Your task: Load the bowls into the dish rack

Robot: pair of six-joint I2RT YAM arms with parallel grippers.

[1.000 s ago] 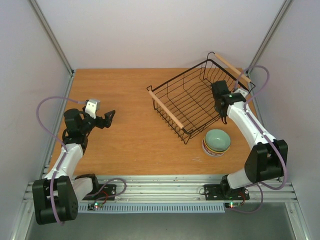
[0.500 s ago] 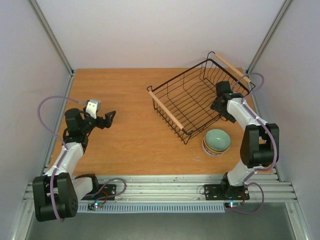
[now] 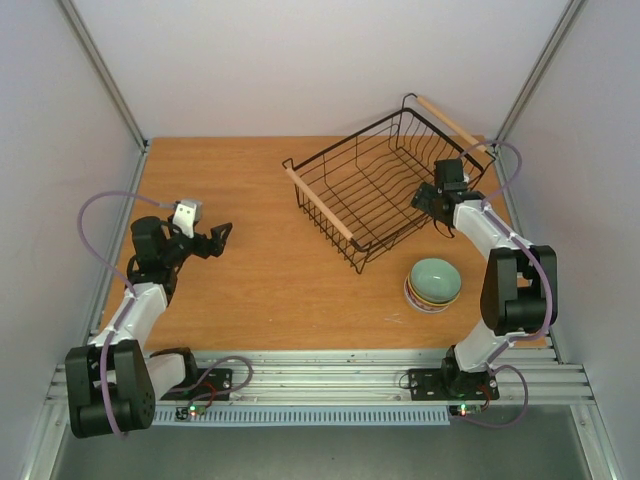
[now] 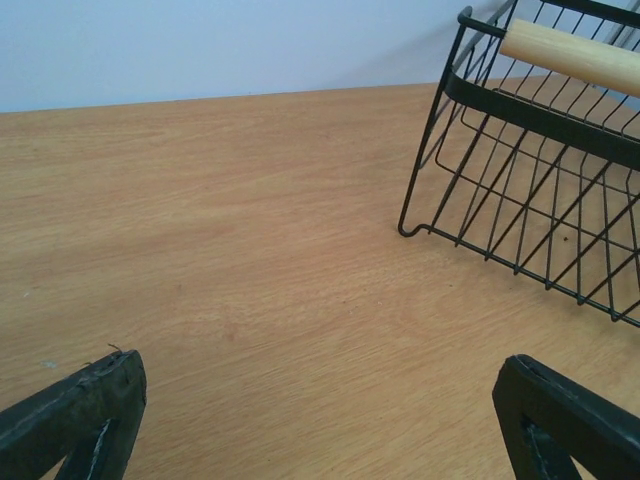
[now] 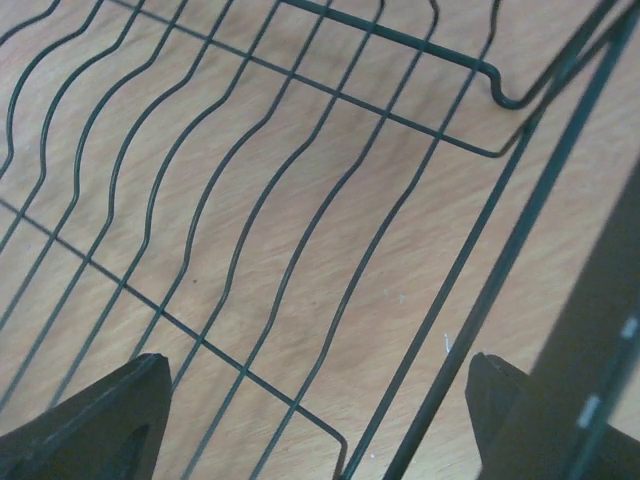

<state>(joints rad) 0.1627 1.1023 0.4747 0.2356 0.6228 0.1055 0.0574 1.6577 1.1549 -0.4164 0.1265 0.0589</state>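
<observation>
The black wire dish rack with two wooden rod handles stands at the back right of the table and holds no bowls. A stack of bowls, pale green on top and cream-tan under it, sits in front of the rack's near right corner. My right gripper is open at the rack's near right side. In the right wrist view its jaws stand wide apart over the rack's wires, with a rim wire between them. My left gripper is open and empty at the left, well above the table. The rack's left end shows in the left wrist view.
The table is wooden, with grey walls on three sides and metal posts at the back corners. The arm bases and a metal rail run along the near edge. Purple cables loop off both arms.
The dish rack has slid left and toward the back. My right gripper moved with it along its near right side. The left arm has barely moved.
</observation>
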